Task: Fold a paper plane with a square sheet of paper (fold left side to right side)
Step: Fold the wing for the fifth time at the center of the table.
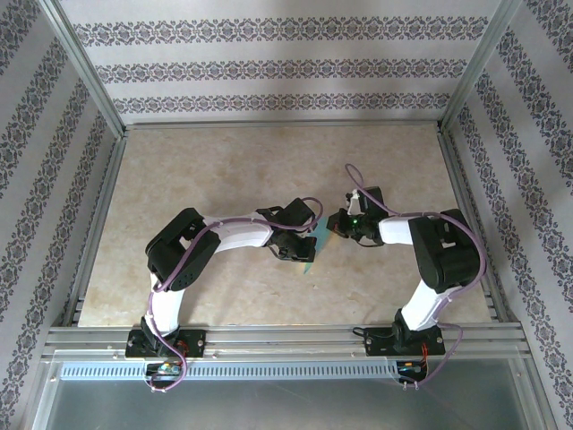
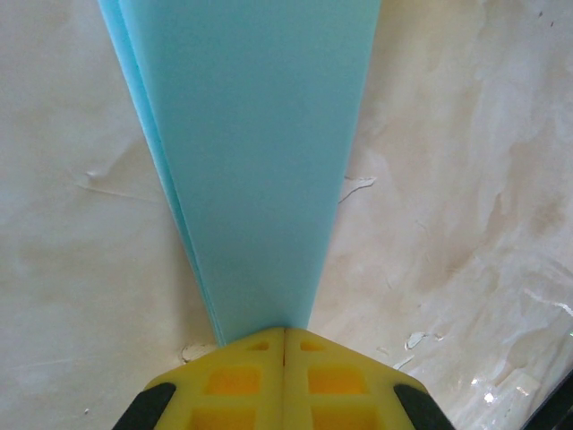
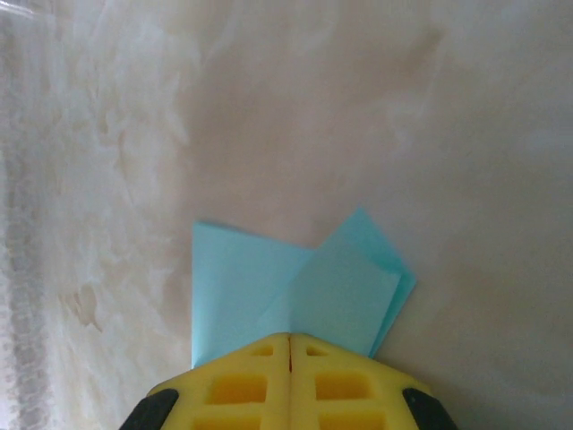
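1. I count one piece of paper (image 1: 312,246): teal-blue, plain, and folded over itself into several layers
2. I count two pincers, both mine. The left pincer (image 1: 307,235) and the right pincer (image 1: 334,226) meet near the middle of the one table (image 1: 224,170), tips pointing at each other with the paper between them
3. In the left wrist view my left pincer (image 2: 284,333) is closed. Its two yellow fingers (image 2: 233,381) press together with only a thin seam between them. The paper (image 2: 260,161) comes out of that seam and widens away from me as a long tapering strip, with stacked layer edges showing along its left side
4. In the right wrist view my right pincer (image 3: 289,339) is closed the same way, its yellow fingers (image 3: 345,390) tight on each other. The paper (image 3: 260,287) fans out from their seam: a flat part with a square corner on the left, and a tilted flap overlapping it on the right, with another layer's edge peeking out beyond
5. Each pincer grips that same paper, from opposite sides
6. From above, a pointed end of the paper sticks out toward my bases, just beside the left pincer
7. The marbled beige table (image 2: 466,179) lies behind the paper in both wrist views; I cannot tell whether the paper rests on it or hangs above it
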